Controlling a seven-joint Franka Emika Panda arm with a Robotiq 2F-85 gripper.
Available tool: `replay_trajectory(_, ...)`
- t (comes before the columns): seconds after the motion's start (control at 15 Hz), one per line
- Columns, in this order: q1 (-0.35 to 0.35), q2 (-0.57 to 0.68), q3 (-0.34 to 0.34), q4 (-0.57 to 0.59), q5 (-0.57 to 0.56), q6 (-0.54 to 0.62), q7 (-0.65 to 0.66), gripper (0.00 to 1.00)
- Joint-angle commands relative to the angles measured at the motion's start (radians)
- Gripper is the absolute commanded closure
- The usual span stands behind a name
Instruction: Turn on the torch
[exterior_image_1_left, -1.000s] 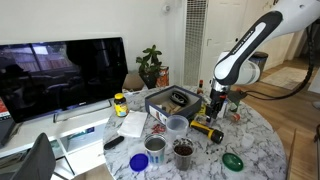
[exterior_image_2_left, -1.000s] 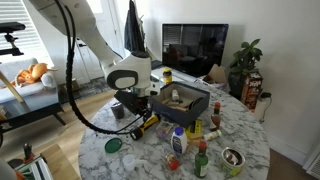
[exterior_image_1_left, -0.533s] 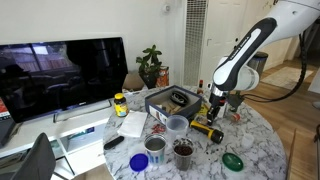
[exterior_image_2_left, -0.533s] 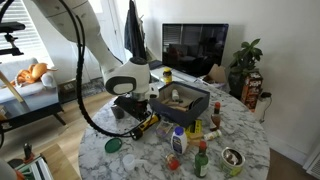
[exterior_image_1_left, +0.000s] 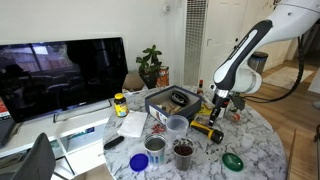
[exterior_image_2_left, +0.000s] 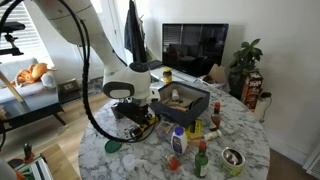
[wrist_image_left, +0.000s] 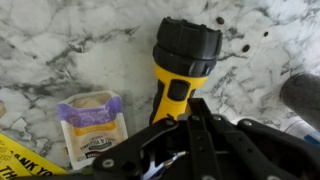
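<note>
The torch (wrist_image_left: 176, 70) lies on the marble table (wrist_image_left: 60, 55) in the wrist view, black head pointing up the picture and yellow body running down toward me. My gripper (wrist_image_left: 195, 107) is shut, its joined fingertips hovering above the yellow body beside the dark switch, with nothing between them. In both exterior views the torch (exterior_image_1_left: 207, 129) (exterior_image_2_left: 143, 125) lies well in from the table's edge, with the gripper (exterior_image_1_left: 213, 113) (exterior_image_2_left: 135, 113) right above it. No beam of light shows.
A purple sachet (wrist_image_left: 92, 135) lies beside the torch. A black box (exterior_image_1_left: 170, 100), a clear cup (exterior_image_1_left: 177, 125), two tins (exterior_image_1_left: 157, 145), a green lid (exterior_image_1_left: 232, 160) and a yellow-lidded jar (exterior_image_1_left: 120, 103) crowd the table. Bottles (exterior_image_2_left: 177, 140) stand near its other side.
The jaws have closed from partly open to fully shut, and the gripper has come down a little toward the torch. The torch has not visibly moved.
</note>
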Motion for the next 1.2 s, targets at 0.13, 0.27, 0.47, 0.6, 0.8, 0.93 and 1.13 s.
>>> replay_trajectory(0.13,-0.082,0.038,0.081,-0.003,0.156,0.037,-0.162,1.0)
replay_trajectory(0.27,-0.088,0.049,0.084,-0.002,0.18,0.045,-0.187,1.0)
replay_trajectory(0.47,-0.1,0.058,0.092,-0.004,0.217,0.076,-0.22,1.0)
replay_trajectory(0.6,-0.108,0.064,0.1,-0.003,0.238,0.087,-0.243,1.0)
replay_trajectory(0.8,-0.12,0.075,0.117,0.0,0.27,0.099,-0.275,1.0)
replay_trajectory(0.93,-0.128,0.078,0.129,0.003,0.292,0.101,-0.296,1.0)
replay_trajectory(1.13,-0.126,0.089,0.133,0.004,0.308,0.116,-0.31,1.0)
